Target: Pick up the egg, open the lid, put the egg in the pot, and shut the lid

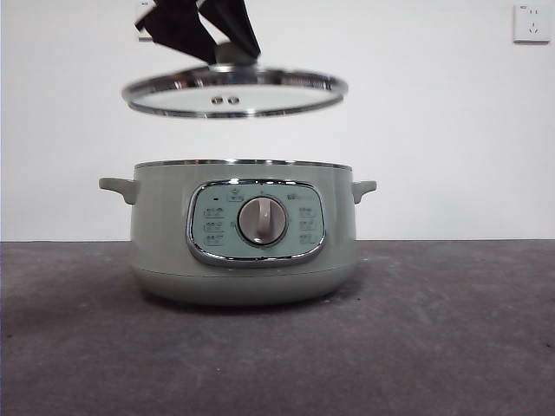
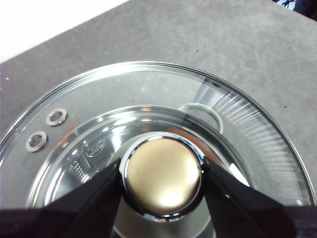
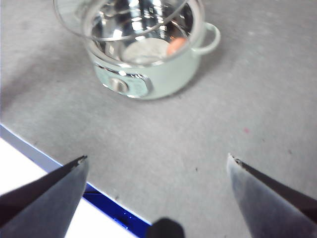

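Observation:
The glass lid (image 1: 234,91) hangs level a little above the sage-green pot (image 1: 243,234), which stands open on the grey table. My left gripper (image 1: 230,54) comes down from above and is shut on the lid's knob (image 2: 162,176), one jaw on each side of it. In the right wrist view the egg (image 3: 177,45) lies inside the pot (image 3: 163,74), near its wall by a side handle, under the raised lid (image 3: 119,20). My right gripper (image 3: 158,163) is open and holds nothing, well back from the pot near the table's edge.
The grey table (image 1: 434,329) runs around the pot. Its edge, with a blue strip (image 3: 109,203), lies below the right gripper. A white wall with a socket (image 1: 531,23) stands behind.

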You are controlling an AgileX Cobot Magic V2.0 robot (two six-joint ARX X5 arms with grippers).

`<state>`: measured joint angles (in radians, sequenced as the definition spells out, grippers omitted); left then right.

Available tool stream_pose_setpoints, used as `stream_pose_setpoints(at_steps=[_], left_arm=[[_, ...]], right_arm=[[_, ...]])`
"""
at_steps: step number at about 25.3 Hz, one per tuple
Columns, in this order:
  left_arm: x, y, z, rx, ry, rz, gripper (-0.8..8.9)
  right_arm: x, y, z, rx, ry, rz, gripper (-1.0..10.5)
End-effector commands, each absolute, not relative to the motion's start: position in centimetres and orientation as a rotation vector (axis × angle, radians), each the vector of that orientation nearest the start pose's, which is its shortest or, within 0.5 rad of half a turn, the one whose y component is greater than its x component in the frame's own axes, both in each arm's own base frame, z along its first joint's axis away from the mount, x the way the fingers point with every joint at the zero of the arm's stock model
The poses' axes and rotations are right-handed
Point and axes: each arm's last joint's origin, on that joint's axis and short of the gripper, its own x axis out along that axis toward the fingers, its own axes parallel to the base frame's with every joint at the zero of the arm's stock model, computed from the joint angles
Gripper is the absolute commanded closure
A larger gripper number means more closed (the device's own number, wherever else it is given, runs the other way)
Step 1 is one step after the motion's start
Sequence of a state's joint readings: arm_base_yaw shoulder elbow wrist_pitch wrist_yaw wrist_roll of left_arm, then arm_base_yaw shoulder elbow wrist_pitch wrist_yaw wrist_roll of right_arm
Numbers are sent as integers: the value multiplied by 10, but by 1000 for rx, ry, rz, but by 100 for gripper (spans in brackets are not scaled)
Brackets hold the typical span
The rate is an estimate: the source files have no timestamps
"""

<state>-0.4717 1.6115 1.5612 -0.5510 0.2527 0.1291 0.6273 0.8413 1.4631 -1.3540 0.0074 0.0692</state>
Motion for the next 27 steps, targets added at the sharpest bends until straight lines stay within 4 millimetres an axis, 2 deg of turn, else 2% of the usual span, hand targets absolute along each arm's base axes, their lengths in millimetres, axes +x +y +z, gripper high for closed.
stream_pose_setpoints(at_steps=[1,7,14,27], left_arm=[[323,-176,357,179,544,-755,822],[338,-188,334,196,589,-738,822],[348,-194,310,209,679,-706,822],[344,-191,301,252,773,-694,822]], right_arm=[[54,38,420,-144,740,532,475],[35,23,422,-105,669,510,475],[31,20,422,-97,655,511,475],[31,20,422,-102,651,494,475]])
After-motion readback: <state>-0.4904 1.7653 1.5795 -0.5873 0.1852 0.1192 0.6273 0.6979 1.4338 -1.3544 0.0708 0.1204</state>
